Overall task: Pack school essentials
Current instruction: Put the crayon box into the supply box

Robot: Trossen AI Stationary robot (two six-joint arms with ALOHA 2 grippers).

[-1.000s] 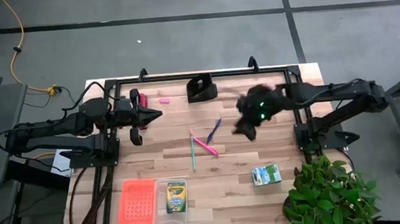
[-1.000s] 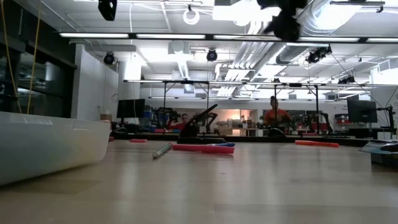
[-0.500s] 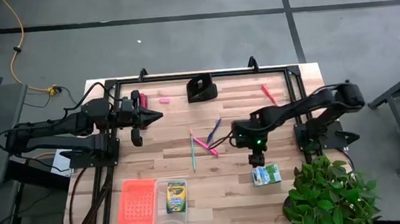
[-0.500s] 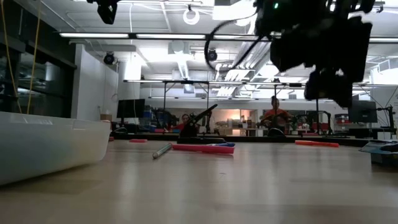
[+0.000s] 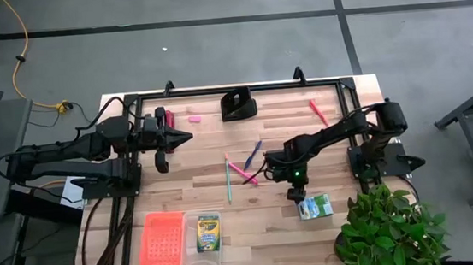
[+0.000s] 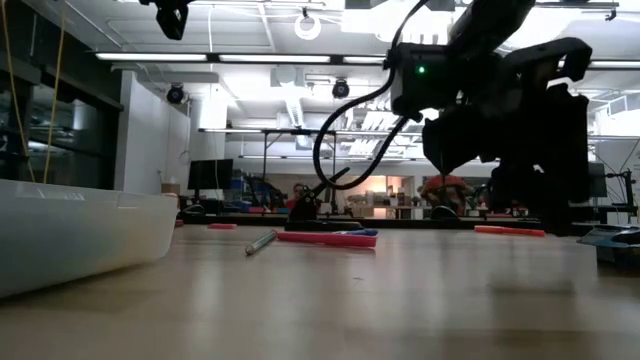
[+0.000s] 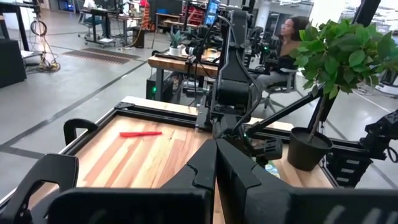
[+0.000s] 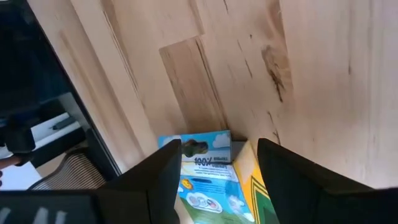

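A small green-and-white box lies flat on the wooden table near its right front. My right gripper hangs just over it, tipped downward and open; in the right wrist view its fingers stand on either side of the box without touching it. Green, pink and blue pens lie mid-table, and a red pen lies at the far right. A pink eraser lies at the back. The yellow-green crayon box lies in a clear tray. My left gripper waits shut above the table's left side.
A potted plant stands at the near right corner, close to the box. A black block sits at the back, and a red bar lies beside the left arm. An orange basket lies next to the clear tray.
My right gripper has come down and toward the table's near edge, tipping from nearly level to pointing steeply downward. It now hangs over the green-and-white box. Its fingers have stayed open. The things on the table have not moved.
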